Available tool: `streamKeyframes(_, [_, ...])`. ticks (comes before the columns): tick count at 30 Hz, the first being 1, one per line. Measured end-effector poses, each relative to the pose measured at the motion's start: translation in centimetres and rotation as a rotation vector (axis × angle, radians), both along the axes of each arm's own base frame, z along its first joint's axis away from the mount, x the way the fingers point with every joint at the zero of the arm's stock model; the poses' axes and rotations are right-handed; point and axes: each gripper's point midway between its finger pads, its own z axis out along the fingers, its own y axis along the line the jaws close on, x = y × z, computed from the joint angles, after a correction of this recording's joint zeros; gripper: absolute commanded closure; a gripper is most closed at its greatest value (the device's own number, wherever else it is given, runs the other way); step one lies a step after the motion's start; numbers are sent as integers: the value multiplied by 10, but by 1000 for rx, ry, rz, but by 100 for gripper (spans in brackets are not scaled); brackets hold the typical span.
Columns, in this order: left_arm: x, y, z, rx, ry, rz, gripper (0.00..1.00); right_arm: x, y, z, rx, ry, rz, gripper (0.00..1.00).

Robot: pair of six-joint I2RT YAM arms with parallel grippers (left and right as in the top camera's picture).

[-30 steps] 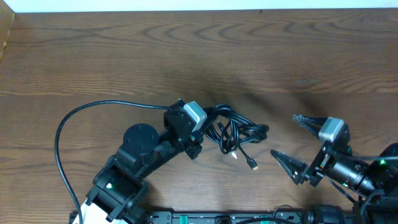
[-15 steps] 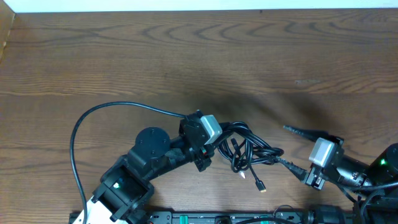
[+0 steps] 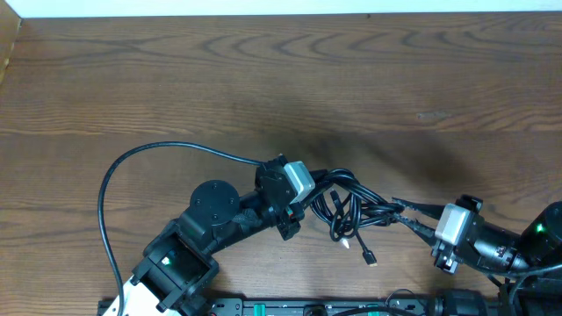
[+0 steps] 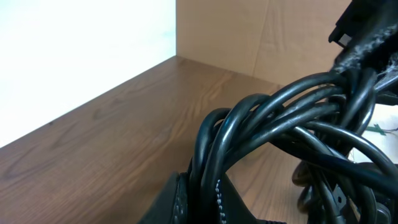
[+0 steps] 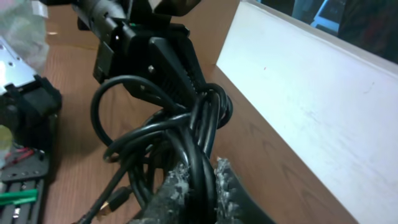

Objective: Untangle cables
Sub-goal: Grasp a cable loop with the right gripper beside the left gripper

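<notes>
The cables (image 3: 351, 209) are a bunched tangle of thin black cords held up above the wooden table between my two grippers. One small plug end (image 3: 370, 258) trails toward the front edge. My left gripper (image 3: 309, 195) is shut on the left side of the bundle. In the left wrist view several strands (image 4: 273, 124) rise out of its jaws (image 4: 202, 200). My right gripper (image 3: 400, 211) is shut on the right side of the bundle. In the right wrist view black strands (image 5: 180, 127) sit pinched between its worn fingers (image 5: 196, 186), with the left gripper (image 5: 165, 59) behind.
A thicker black arm cable (image 3: 112, 175) arcs over the table at the left. The arm bases (image 3: 167, 263) and a rail fill the front edge. A white wall (image 5: 311, 81) borders the far side of the table (image 3: 281, 79).
My right gripper moved left to the bundle and closed from wide open onto its right side. The left arm first carried the bundle right and frontward, then held nearly still.
</notes>
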Motion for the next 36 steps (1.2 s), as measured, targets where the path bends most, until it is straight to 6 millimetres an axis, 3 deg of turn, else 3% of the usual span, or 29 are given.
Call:
streamKeyframes(2, [0,0,1,-4,-3,0,92,-1,0,-2,2,16,1,87])
streamKeyframes(5, [0,-2,5,-16,-14,-5,93,-3,0,-6,4,45,3,99])
streamKeyframes(14, [1,-2,6,-21,-13,1,92,-4,1,-6,13,65,5,99])
streamKeyframes(23, [15,12,-20,12,167,170,92,8,-1,22,90,45,-24,99])
streamKeyframes(27, [20,19,-19,-14,233,239,93,12,0,35,139,64,-29,99])
streamKeyframes(36, [21,22,-19,-51,299,276,93,30,-10,36,249,248,-165,99])
